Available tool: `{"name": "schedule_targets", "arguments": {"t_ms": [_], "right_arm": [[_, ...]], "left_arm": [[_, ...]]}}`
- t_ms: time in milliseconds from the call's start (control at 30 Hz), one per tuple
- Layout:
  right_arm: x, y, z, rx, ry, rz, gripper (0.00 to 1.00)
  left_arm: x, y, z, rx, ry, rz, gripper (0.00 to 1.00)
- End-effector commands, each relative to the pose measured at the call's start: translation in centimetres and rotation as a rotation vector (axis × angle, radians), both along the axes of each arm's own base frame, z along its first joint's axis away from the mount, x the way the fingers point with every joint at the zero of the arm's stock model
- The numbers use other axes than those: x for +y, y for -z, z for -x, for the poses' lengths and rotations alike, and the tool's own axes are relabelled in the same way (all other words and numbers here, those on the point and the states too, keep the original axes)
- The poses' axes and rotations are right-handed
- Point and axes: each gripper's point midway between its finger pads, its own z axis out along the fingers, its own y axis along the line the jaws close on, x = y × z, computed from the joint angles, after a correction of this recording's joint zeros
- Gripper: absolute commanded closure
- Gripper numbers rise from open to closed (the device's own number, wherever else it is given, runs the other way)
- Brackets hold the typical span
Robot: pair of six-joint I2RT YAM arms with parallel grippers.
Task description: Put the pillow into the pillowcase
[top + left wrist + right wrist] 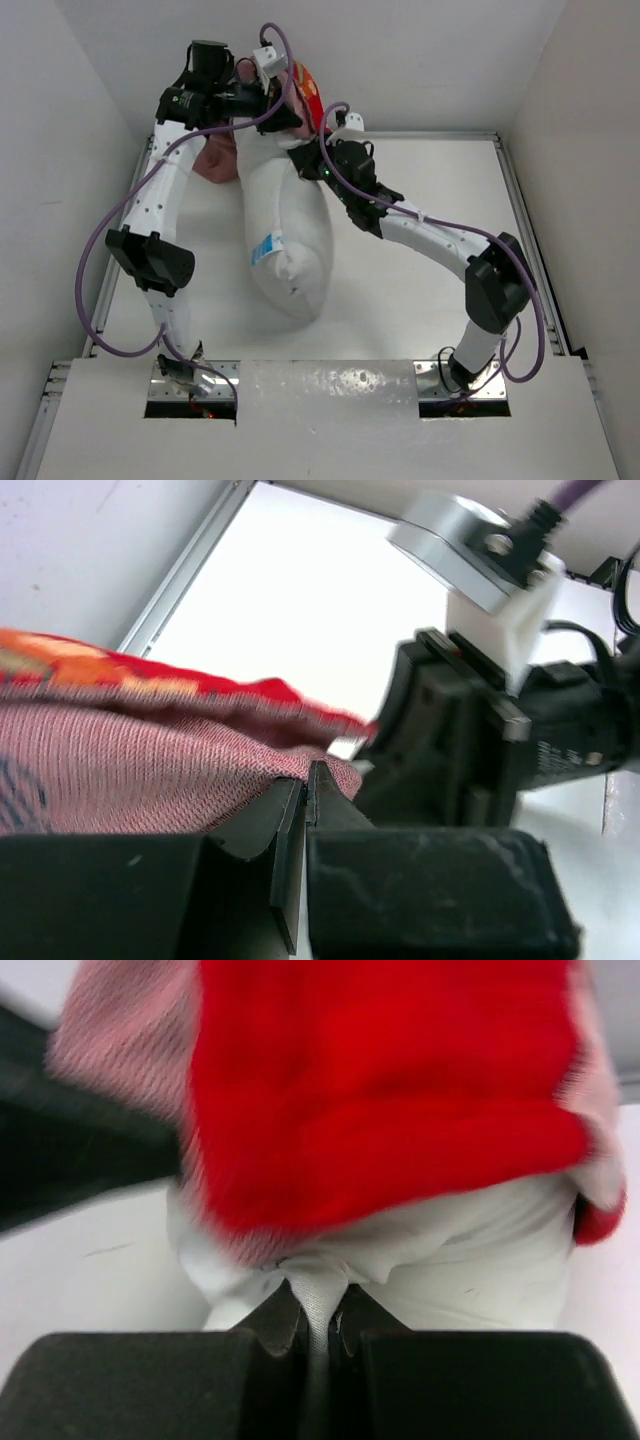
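The white pillow (290, 235) stands tilted on the table, with its blue-white tag (266, 247) facing the camera. Its top end is raised at the back. My right gripper (308, 160) is shut on a pinch of white pillow fabric (320, 1295) at that top end. The red pillowcase (306, 92) hangs over the pillow's top, and its pale pink inside (214, 160) bunches to the left. In the right wrist view the red pillowcase (380, 1090) covers the pillow's upper edge (470, 1260). My left gripper (308, 780) is shut on the pink-weave pillowcase rim (150, 750), close beside the right wrist.
White walls close in the table (420, 300) at the back and on both sides. Metal rails run along its left edge (118, 270) and right edge (530, 250). The right arm's wrist camera (480, 550) sits right beside my left gripper. Purple cables loop off both arms.
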Motion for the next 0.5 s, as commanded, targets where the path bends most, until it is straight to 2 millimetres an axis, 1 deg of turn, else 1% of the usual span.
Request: {"name": "schedule_targets", "arguments": {"t_ms": [0,33,67,100,133,167,200,233,267,300,333,367,400,433,467], "right_arm": [[0.3,-10.8,3.9,-0.196,-0.122,-0.371,1.0],[-1.2,-11.0,3.9,-0.194,-0.098,-0.384,1.0],[-2.3,-10.2,3.5,-0.159,-0.064,-0.413,1.0],[-4.1,-6.8,2.8,-0.096,-0.019,-0.397,1.0],[-5.5,-6.3,3.0,-0.078,0.003,-0.427,1.0],[-6.5,-4.9,2.9,-0.022,0.022,-0.474,1.0],[-7.6,-1.4,2.9,0.049,0.045,-0.457,1.0],[-9.5,0.7,2.3,0.1,0.086,-0.45,1.0],[-10.3,3.8,2.9,0.177,0.084,-0.43,1.0],[-12.0,5.5,2.5,0.216,0.112,-0.412,1.0],[-12.9,8.0,3.0,0.282,0.123,-0.363,1.0],[-13.8,9.1,3.5,0.313,0.133,-0.34,1.0],[-15.6,12.1,4.3,0.377,0.168,-0.306,1.0],[-17.0,14.3,5.3,0.441,0.203,-0.264,0.95],[-18.4,16.1,6.6,0.479,0.232,-0.239,0.86]], "left_arm": [[-2.7,-2.7,4.2,-0.004,0.142,0.067,1.0],[-3.4,-1.5,3.8,0.017,0.138,0.055,1.0],[-3.7,-0.5,3.4,0.04,0.122,0.044,1.0],[-3.8,0.8,2.4,0.056,0.08,0.016,1.0],[-4.9,3.6,1.9,0.112,0.077,-0.011,1.0],[-5.5,5.2,1.6,0.144,0.076,-0.036,1.0],[-5.8,7.2,0.9,0.171,0.055,-0.079,1.0],[-7.1,10.6,1.1,0.25,0.071,-0.14,1.0],[-7.7,12.4,1.1,0.251,0.09,-0.19,1.0],[-8.1,14.3,0.9,0.264,0.083,-0.248,1.0],[-9.4,16.9,1.9,0.299,0.129,-0.303,1.0],[-9.9,18.0,2.5,0.313,0.154,-0.324,1.0],[-10.3,18.8,3.0,0.321,0.173,-0.339,1.0],[-11.1,19.9,3.8,0.326,0.198,-0.358,0.94],[-11.3,20.2,4.0,0.326,0.205,-0.365,0.75]]}}
